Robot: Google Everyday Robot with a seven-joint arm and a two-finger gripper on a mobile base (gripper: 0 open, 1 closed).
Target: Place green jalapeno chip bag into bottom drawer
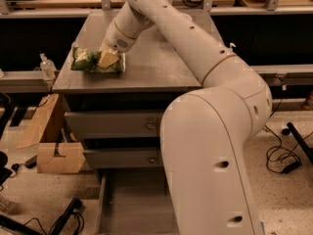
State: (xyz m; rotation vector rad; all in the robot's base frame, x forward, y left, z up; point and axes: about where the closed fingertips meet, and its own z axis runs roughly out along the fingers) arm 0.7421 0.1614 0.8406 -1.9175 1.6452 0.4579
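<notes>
Figure. One camera view of a grey cabinet, with my arm (195,48) reaching in from 5 o'clock toward 10 o'clock.

(a) My gripper (108,59) sits at 10 o'clock of the view, low over the cabinet top (161,67). Its pale tan tip lies on the right end of the green jalapeno chip bag (87,61). From this angle I cannot tell whether my claw is wide, narrow, or closed on the bag.

(b) The bag lies flat on the cabinet top near its front left corner, toward the 8 o'clock edge of that surface. It is wrinkled, with pale print showing at its left end. It is not in any drawer.

(c) Below the top, two closed grey drawers are stacked: the upper drawer (112,125) and the middle drawer (122,158), each with a small round knob. My arm's large lower housing covers their right halves.

(d) The bottom drawer (132,204) is at 6 o'clock of the view, pulled out, with its plain grey floor and left wall showing.

(e) At 9 o'clock, a cardboard box (61,156) stands on the floor beside the cabinet, and a small clear bottle (47,66) stands on a ledge just left of the top. At 3 o'clock, black cables (281,155) lie on the speckled floor.
</notes>
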